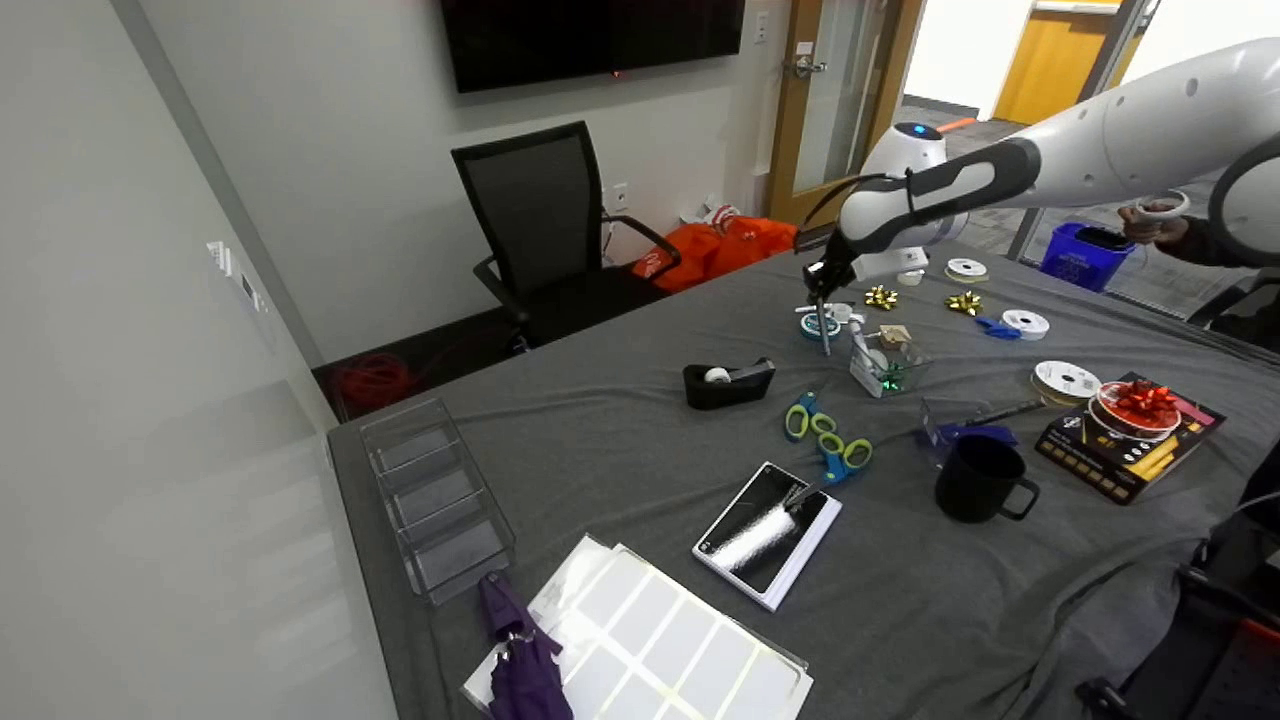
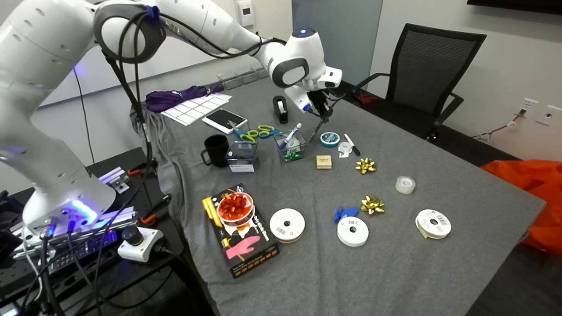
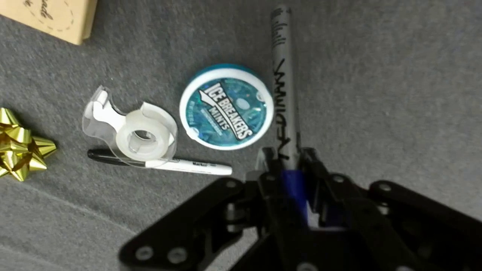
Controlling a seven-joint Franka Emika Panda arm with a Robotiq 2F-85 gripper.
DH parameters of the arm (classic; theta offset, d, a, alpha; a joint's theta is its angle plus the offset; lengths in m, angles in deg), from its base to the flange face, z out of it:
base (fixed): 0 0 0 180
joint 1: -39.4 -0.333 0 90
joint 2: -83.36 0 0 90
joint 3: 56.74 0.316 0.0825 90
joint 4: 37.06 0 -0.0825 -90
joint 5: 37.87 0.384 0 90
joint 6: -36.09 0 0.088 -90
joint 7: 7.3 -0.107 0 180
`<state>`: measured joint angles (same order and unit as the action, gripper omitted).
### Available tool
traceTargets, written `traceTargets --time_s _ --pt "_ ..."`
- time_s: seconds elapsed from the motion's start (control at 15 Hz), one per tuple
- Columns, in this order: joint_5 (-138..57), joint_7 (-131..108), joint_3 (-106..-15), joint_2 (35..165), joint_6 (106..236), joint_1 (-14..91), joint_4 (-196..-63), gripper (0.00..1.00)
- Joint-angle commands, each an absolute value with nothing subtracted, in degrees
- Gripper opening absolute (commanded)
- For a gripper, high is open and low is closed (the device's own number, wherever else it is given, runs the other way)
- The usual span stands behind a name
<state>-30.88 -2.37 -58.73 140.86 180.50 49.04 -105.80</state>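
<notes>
My gripper (image 3: 288, 160) is shut on a grey-white marker (image 3: 286, 82) with a blue cap and black lettering. The cap sits between the fingers, and the barrel points away from them. In both exterior views the gripper (image 1: 815, 285) (image 2: 322, 115) is over the table, with the marker (image 1: 823, 330) (image 2: 315, 131) pointing down; whether its tip touches the cloth I cannot tell. A round teal mints container (image 3: 226, 109) (image 2: 329, 139) lies beside it. A small clear tape dispenser (image 3: 145, 139) and a black-capped white marker (image 3: 196, 166) lie near the mints.
A clear box (image 2: 281, 151) with a marker and green bow stands nearby, beside a small tan box (image 2: 324, 162). Around are a black tape dispenser (image 1: 728, 385), scissors (image 1: 832, 450), black mug (image 1: 978, 480), gold bows (image 2: 365, 166), ribbon spools (image 2: 352, 231) and a black glove box (image 2: 254, 250).
</notes>
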Motion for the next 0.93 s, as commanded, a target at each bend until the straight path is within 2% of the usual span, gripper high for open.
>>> traceTargets --time_s 0.0,0.4,0.87 --pt "-36.2 -4.0 -61.6 146.0 176.3 47.1 -98.9 0.05" --pt "-40.7 1.0 -60.4 149.0 170.0 46.9 -95.4 0.05" --pt "-43.7 7.7 -59.4 148.5 173.2 46.3 -100.7 0.05"
